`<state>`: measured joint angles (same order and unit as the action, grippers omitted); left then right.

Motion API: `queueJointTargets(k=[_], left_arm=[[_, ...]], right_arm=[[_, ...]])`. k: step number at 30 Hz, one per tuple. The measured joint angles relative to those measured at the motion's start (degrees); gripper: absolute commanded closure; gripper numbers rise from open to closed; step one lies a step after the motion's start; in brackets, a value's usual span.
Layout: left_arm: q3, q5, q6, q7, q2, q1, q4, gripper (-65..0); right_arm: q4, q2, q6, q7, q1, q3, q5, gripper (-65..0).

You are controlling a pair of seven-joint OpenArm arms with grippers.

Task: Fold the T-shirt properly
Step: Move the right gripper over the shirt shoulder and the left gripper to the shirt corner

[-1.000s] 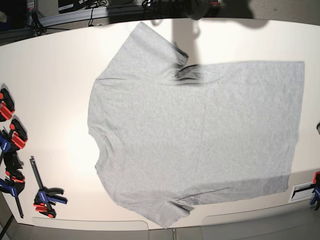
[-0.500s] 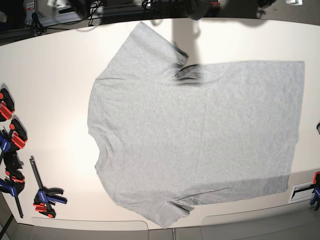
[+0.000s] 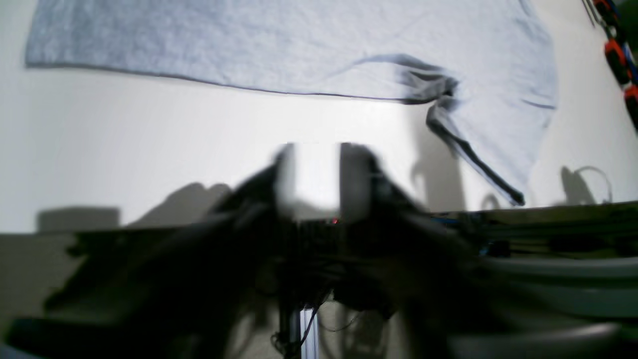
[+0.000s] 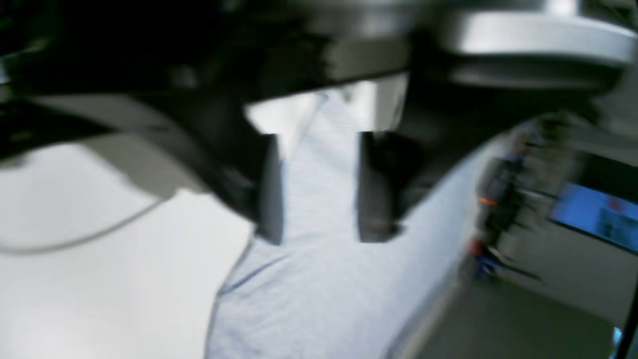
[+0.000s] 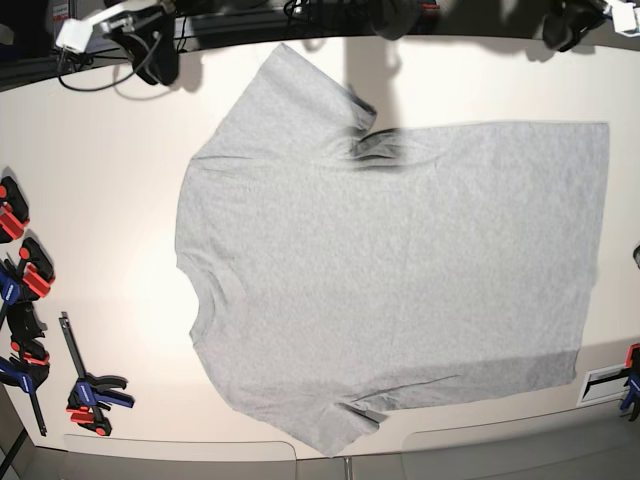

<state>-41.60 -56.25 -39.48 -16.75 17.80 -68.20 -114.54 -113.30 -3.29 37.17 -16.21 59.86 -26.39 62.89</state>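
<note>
— How to describe the black left gripper and black right gripper?
— Released, spread apart, near the upper corners of the white bench in the base view.
— And farther out?
— See the light heather-grey, short-sleeved T-shirt mid-bench, unfolded, plain side up, collar toward the left edge, rumpled at both underarms.

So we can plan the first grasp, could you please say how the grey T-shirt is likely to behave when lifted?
The T-shirt will probably hang limp, since its fabric lies flat with soft creases. It looks light and thin, judging by its slim edge. The bunched fold by one sleeve suggests it may crumple if pushed.
</note>
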Motion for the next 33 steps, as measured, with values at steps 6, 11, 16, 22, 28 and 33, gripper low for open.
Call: queueJointTargets(k=[6,11,16,22,28,33], left_arm=[[0.00,0.11,0.00,-0.02,0.00,-0.02,0.00,-26.7],[0.00,0.11,0.00,0.00,0.02,-0.02,0.00,-26.7],[0.00,0.09,0.00,0.00,0.00,-0.02,0.00,-26.7],[0.00,0.15,0.02,-1.84,0.00,0.59,0.00,-26.7],[0.00,-0.20,0.00,-5.49,0.00,2.16,0.00,-26.7],[0.00,-0.98,0.02,-5.64,-0.02,2.16,0.00,-26.7]], right_arm=[[0.04,5.53,-8.90,-5.75,-3.19,0.02,4.52,-26.3],[0.70,6.45,-15.93,-8.35,-7.08,1.29,4.22,-26.3],[1.18,6.32,-20.46,-8.09,-8.31,5.49,0.76,-26.3],[7.61,6.34,-21.18,-7.85,-11.15,10.03,-0.31,-26.2],[14.49,6.32,-21.16,-7.89,-14.23,10.23,-0.44,-26.2],[17.79,6.29,-18.53,-9.20,-16.39,10.80,0.42,-26.2]])
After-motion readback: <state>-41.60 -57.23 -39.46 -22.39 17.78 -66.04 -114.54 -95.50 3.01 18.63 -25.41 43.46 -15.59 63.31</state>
